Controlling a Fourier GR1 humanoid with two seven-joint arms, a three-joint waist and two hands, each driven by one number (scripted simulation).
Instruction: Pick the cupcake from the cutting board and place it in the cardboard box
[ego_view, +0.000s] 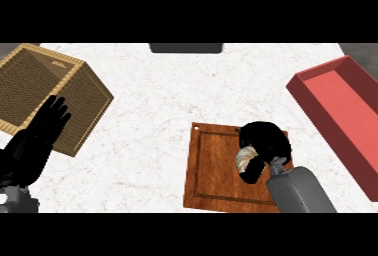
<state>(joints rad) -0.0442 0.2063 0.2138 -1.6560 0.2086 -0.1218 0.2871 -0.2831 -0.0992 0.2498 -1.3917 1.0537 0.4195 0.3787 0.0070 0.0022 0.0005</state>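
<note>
Cardboard box (44, 95): it stands at the far right of the counter (170, 95), open side up, apart from the board.
Left robot hand (46, 122): it rests near the left edge, over the near side of the wicker basket, fingers straight and apart, holding nothing.
Cutting board (218, 170): brown wood, right of centre.
Cupcake (245, 159): on the board's right part, mostly hidden.
Right robot hand (264, 142): its fingers are curled round the cupcake.
Wicker basket: far left, not needed.
Advice: I think it is best to lift straight up first, then carry the cupcake right, high over the box wall, and keep it upright.
</note>
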